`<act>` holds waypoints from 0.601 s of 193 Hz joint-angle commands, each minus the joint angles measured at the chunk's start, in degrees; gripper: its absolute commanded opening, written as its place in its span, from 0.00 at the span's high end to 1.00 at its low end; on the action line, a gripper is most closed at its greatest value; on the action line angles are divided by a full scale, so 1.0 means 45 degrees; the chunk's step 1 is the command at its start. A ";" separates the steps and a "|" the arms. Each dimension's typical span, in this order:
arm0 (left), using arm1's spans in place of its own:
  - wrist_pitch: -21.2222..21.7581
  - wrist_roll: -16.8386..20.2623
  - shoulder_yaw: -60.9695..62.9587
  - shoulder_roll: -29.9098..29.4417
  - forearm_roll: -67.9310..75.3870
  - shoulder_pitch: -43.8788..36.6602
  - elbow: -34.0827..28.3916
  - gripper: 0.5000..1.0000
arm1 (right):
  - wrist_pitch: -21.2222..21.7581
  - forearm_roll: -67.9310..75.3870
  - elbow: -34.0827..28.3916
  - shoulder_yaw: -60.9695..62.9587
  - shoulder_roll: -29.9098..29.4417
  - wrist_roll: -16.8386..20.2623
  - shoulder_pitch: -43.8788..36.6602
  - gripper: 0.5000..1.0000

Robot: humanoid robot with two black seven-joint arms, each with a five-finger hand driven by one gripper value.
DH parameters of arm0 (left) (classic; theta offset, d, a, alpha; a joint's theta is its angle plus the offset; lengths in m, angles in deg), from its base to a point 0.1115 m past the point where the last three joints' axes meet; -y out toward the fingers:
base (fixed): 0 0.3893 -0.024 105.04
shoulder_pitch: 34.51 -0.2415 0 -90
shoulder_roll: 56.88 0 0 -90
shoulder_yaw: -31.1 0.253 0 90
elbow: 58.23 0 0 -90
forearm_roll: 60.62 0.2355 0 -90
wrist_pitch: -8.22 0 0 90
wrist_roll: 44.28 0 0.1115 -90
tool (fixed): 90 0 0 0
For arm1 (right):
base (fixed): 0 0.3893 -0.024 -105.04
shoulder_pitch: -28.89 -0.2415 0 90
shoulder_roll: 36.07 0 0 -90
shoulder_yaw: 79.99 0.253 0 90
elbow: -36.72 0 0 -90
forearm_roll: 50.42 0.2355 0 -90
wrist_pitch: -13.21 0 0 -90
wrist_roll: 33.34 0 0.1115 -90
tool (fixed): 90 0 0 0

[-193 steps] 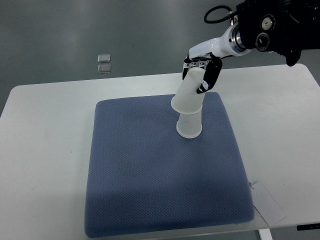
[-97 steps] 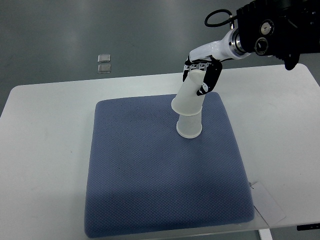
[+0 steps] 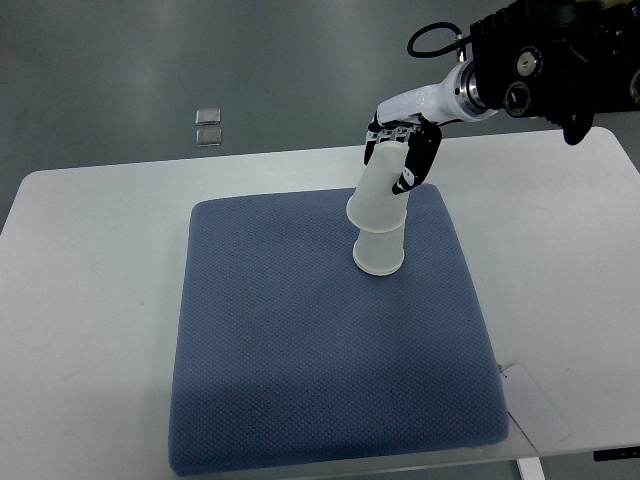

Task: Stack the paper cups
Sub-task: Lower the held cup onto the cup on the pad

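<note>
we note the right hand (image 3: 400, 152) clamped on the upper cup (image 3: 381, 195), its axis leaning far-right off the lower cup (image 3: 378, 253) just below.

The right hand (image 3: 402, 150) has eased the upper cup (image 3: 383, 190) slightly more upright over the lower cup (image 3: 379, 253).

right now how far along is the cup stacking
Done: one white paper cup stands inverted on the blue textured mat. In hand: the right robot hand grips a second white paper cup, tilted over the first, its rim partly overlapping it. Left: seating it squarely and releasing.
</note>
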 commanded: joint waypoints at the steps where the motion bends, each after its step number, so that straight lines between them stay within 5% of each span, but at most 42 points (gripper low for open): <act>1: 0.0000 -0.0001 0.0000 0.0000 0.0000 0.0001 0.0000 0.00 | -0.0086 -0.0010 0.0017 -0.0016 -0.0030 0.0000 0.0046 0.50; 116: 0.0000 -0.0001 0.0000 0.0000 0.0000 0.0001 0.0000 0.00 | -0.0047 -0.0010 0.0017 -0.0055 0.0067 0.0020 -0.0052 0.50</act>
